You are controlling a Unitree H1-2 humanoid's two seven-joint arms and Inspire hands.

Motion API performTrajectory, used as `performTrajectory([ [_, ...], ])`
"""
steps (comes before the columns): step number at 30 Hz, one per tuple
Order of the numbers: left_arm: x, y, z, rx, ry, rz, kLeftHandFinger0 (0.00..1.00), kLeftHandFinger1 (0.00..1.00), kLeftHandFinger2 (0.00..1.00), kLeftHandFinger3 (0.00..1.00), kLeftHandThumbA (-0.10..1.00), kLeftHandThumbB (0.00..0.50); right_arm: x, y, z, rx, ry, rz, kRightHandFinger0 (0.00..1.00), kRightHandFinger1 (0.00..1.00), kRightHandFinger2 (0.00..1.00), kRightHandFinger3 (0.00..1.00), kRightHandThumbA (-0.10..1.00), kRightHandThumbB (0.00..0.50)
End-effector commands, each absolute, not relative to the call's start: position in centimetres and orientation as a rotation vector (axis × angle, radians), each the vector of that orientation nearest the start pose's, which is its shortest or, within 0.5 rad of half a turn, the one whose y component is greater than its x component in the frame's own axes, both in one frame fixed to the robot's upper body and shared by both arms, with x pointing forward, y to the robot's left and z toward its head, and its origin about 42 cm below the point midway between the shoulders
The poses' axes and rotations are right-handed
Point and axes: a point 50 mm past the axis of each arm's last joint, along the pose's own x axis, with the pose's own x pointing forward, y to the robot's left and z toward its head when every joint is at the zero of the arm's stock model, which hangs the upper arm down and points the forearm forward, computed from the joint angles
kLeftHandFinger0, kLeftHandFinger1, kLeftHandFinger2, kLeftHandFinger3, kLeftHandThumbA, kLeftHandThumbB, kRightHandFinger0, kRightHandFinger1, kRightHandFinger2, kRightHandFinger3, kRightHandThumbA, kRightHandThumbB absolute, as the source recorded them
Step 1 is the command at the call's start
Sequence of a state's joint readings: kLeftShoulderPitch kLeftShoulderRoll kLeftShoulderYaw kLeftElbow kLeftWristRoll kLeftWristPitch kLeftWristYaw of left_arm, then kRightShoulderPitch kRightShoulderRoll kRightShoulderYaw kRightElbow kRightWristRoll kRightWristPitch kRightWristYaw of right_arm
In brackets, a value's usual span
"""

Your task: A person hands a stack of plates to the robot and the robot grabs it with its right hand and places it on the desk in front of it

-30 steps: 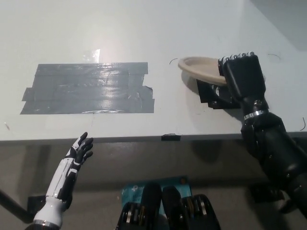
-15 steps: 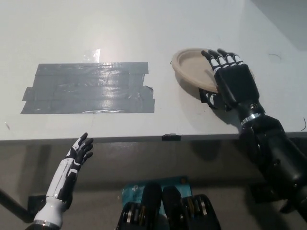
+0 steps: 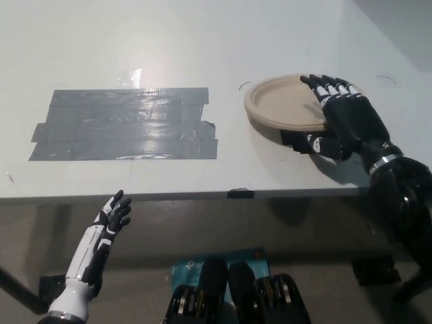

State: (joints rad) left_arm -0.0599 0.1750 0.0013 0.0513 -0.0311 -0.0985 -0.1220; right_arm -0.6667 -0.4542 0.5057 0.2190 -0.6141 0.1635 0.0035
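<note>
No legible text, label or number anywhere.

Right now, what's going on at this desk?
The robot's black right hand grips the right rim of the beige round paper plates, fingers on top and thumb underneath. The plates are still tilted at the right of the white desk, not yet set down flat or let go. A grey tape patch lies to their left. The white left hand hangs open below the desk's front edge, at the lower left.

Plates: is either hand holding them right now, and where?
The right hand holds the plates by their right rim, fingers on top, thumb underneath. The left hand, low beside the desk, holds nothing.
</note>
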Motion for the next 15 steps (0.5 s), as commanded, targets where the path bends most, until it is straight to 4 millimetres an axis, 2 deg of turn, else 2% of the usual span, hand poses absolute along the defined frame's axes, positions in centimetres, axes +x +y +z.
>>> performTrajectory([
  [1,32.0,26.2,13.2,0.198,-0.183,-0.169,1.0,1.0,1.0,1.0,0.91,0.191,33.9,-20.9,42.9,-0.733,-0.378,1.206,1.0,1.0,1.0,1.0,0.65,0.5],
  [2,32.0,26.2,13.2,0.197,-0.184,-0.169,1.0,1.0,1.0,1.0,0.91,0.189,33.0,-21.1,43.8,-0.699,-0.415,1.229,1.0,1.0,1.0,1.0,0.65,0.5],
  [3,32.0,26.2,13.3,0.199,-0.187,-0.169,1.0,1.0,1.0,1.0,0.91,0.187,32.3,-21.2,44.5,-0.669,-0.45,1.239,1.0,1.0,1.0,1.0,0.71,0.5],
  [5,32.1,26.3,13.3,0.203,-0.189,-0.167,1.0,1.0,1.0,1.0,0.92,0.197,31.5,-21.5,45.2,-0.636,-0.505,1.242,1.0,1.0,1.0,1.0,0.72,0.5],
  [7,32.3,26.3,13.5,0.205,-0.19,-0.165,1.0,1.0,1.0,1.0,0.92,0.192,29.9,-22.6,46.8,-0.554,-0.64,1.253,1.0,1.0,1.0,1.0,0.77,0.5],
  [8,32.4,26.3,13.5,0.205,-0.191,-0.165,1.0,1.0,1.0,1.0,0.92,0.192,29.6,-22.9,47.1,-0.529,-0.69,1.257,1.0,1.0,1.0,1.0,0.78,0.5],
  [9,32.5,26.4,13.5,0.203,-0.191,-0.166,1.0,1.0,1.0,1.0,0.92,0.192,29.1,-22.9,47.4,-0.516,-0.734,1.248,1.0,1.0,1.0,1.0,0.86,0.5],
  [10,32.5,26.4,13.5,0.203,-0.192,-0.166,1.0,1.0,1.0,1.0,0.92,0.193,28.9,-22.9,47.5,-0.51,-0.755,1.245,1.0,1.0,1.0,1.0,0.87,0.5],
  [11,32.6,26.4,13.5,0.204,-0.193,-0.166,1.0,1.0,1.0,1.0,0.92,0.191,28.7,-23.0,47.5,-0.473,-0.811,1.242,1.0,1.0,1.0,1.0,0.94,0.5],
  [13,32.6,26.4,13.5,0.205,-0.193,-0.166,1.0,1.0,1.0,1.0,0.92,0.192,28.4,-23.9,47.5,-0.436,-0.87,1.245,1.0,1.0,1.0,1.0,0.96,0.5],
  [15,32.6,26.3,13.5,0.2,-0.194,-0.169,1.0,1.0,1.0,1.0,0.92,0.196,27.9,-24.1,47.8,-0.499,-0.85,1.22,1.0,1.0,1.0,1.0,0.95,0.5],
])
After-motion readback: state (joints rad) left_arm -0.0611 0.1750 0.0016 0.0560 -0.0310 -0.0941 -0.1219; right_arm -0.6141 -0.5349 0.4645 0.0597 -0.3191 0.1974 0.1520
